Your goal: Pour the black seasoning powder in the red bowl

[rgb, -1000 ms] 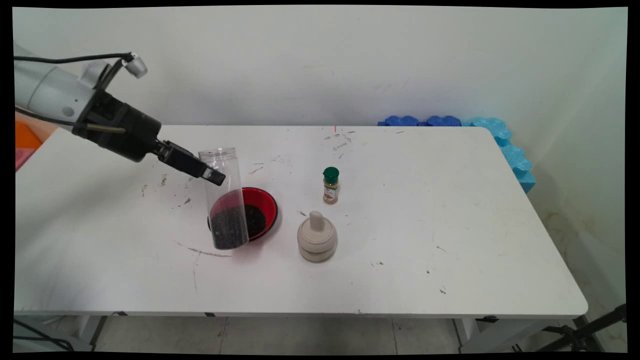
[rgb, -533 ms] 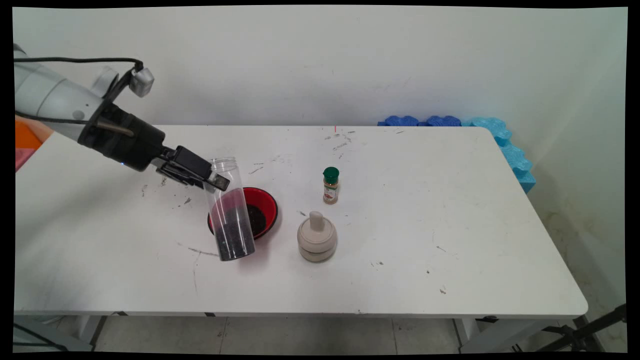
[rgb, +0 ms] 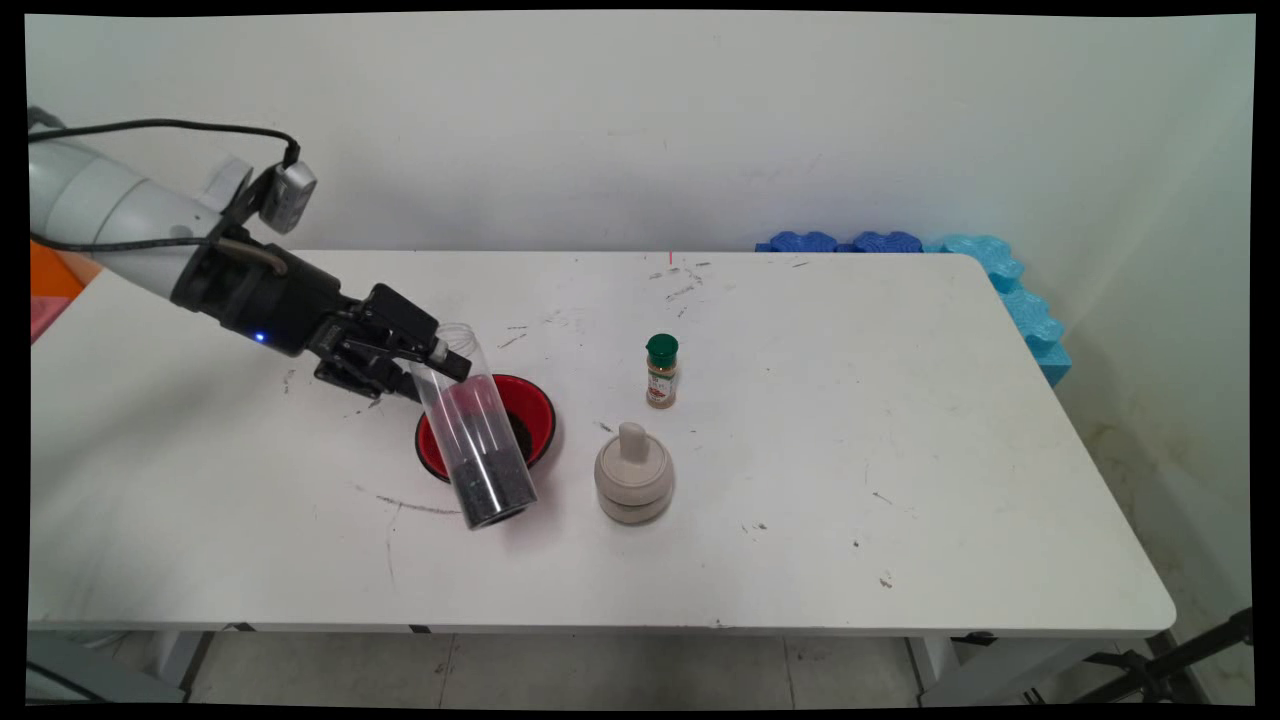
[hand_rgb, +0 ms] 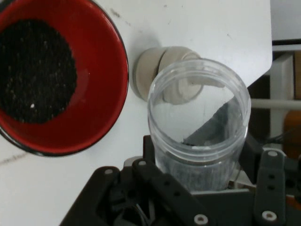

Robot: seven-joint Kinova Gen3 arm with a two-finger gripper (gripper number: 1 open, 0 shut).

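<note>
My jaws are gripping a clear jar [rgb: 478, 430] near its open mouth. It is tilting, base toward the worktop's [rgb: 900, 450] near edge. It is hiding part of the red bowl [rgb: 535, 420].

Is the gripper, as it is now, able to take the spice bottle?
Probably not: the gripper is shut on the clear jar, so its fingers are full, though the spice bottle stands free on the table.

- My gripper [rgb: 432, 362] holds a clear plastic jar [rgb: 480, 440] near its open mouth, tilted, dark grains in its bottom.
- Behind it a red bowl [rgb: 535, 415] of dark grains stands on the table [rgb: 900, 450], left of the middle.
</note>
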